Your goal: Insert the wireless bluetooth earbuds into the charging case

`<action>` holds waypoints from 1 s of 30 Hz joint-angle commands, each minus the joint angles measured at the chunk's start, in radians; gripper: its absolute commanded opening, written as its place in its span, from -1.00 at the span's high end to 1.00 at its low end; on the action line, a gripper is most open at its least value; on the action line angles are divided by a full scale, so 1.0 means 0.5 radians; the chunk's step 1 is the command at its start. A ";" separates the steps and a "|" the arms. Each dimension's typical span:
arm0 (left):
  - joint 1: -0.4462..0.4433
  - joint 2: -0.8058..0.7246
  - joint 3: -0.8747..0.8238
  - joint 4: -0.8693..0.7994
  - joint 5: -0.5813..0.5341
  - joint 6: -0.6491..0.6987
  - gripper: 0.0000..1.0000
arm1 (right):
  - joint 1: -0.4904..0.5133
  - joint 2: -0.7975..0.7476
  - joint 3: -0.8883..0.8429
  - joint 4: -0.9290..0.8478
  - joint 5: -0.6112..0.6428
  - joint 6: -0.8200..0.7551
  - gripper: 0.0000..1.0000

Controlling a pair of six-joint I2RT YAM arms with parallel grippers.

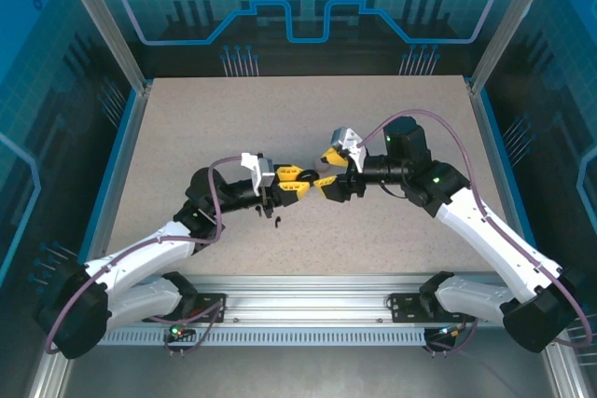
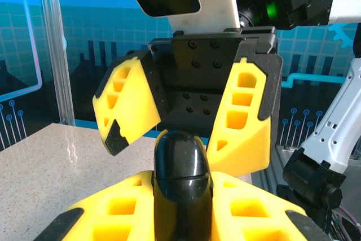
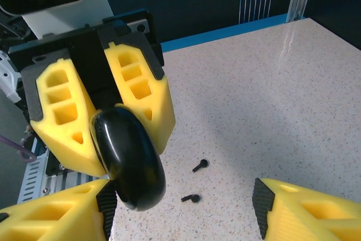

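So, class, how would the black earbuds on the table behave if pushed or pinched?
The black earbuds look tiny, so probably light and quick to skid. Their rounded heads on thin stems may pivot or slip when pinched.

Case between my left jaws: black plastic, v. glossy, smooth, mirror-like reflections. Fingers on both jaws: yellow plastic, matt, hollow-celled, w/ matt black tips. Counter below the jaws: pale speckled stone-look, smooth, slight sheen. Earbuds on the counter: black plastic, finish too small to tell.
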 commanded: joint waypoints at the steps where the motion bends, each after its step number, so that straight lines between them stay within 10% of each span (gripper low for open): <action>1: -0.019 0.007 -0.013 0.017 0.050 0.066 0.95 | -0.002 0.011 0.098 0.024 0.067 0.000 -0.34; 30: -0.023 0.038 -0.024 0.012 0.025 0.052 0.95 | -0.167 -0.059 0.049 0.030 0.100 0.144 -0.37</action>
